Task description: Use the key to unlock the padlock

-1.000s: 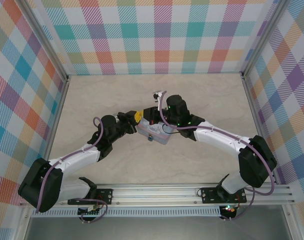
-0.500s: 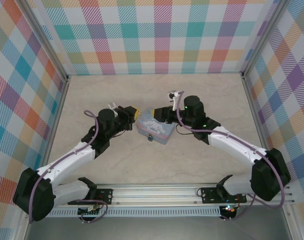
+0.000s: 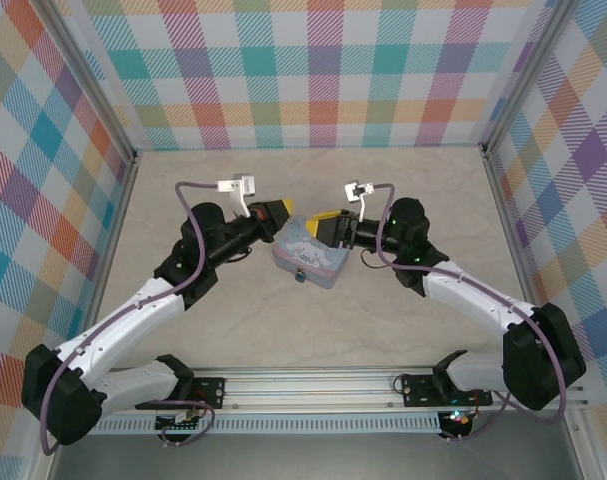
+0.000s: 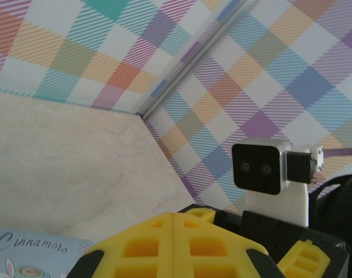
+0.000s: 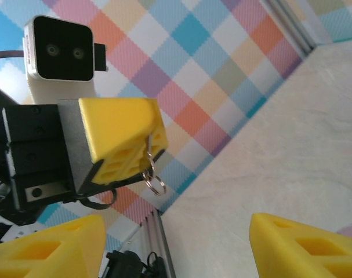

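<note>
Left gripper [image 3: 273, 212] is clamped shut on what I take for the key (its little ring [image 5: 155, 183] dangles below), right gripper [image 3: 330, 222] gapes empty. Padlock [image 3: 300, 277] sits at the tin's [image 3: 313, 255] near edge, 5 o'clock from the left gripper

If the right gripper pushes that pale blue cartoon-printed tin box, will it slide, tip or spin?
Probably slides, not tips: the pale blue tin box looks low and wide, flat on the smooth table. Likely light, so a corner push may spin it. Its printed lid could slip against the open right gripper.
</note>
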Motion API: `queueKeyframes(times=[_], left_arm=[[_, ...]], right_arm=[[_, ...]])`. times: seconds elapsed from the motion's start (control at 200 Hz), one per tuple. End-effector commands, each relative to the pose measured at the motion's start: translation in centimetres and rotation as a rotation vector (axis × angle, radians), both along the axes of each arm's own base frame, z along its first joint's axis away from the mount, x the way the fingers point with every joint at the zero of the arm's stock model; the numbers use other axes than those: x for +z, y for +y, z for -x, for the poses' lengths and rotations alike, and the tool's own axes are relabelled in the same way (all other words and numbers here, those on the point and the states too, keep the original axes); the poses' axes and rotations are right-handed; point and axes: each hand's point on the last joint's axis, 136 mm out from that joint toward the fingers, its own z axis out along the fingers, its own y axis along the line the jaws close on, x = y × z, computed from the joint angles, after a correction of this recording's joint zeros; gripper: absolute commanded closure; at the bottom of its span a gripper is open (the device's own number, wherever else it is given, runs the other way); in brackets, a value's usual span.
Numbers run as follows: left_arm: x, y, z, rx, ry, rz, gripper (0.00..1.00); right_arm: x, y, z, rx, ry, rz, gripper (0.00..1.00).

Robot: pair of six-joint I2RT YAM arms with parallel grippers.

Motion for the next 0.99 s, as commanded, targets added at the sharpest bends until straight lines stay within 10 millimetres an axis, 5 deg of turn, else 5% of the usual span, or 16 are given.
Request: queueKeyframes(times=[0.0,0.99], left_arm=[[3.2,-1.0,0.8,-0.061,-0.146,0.007,1.00],[3.7,-1.7,0.4,-0.056,-0.082,0.163,1.00]], right_arm=[[2.6,0.0,0.7,0.042,-0.083,-0.113,0.34],[4.1,1.9,-0.1,0.044,-0.104,-0.213,0.51]])
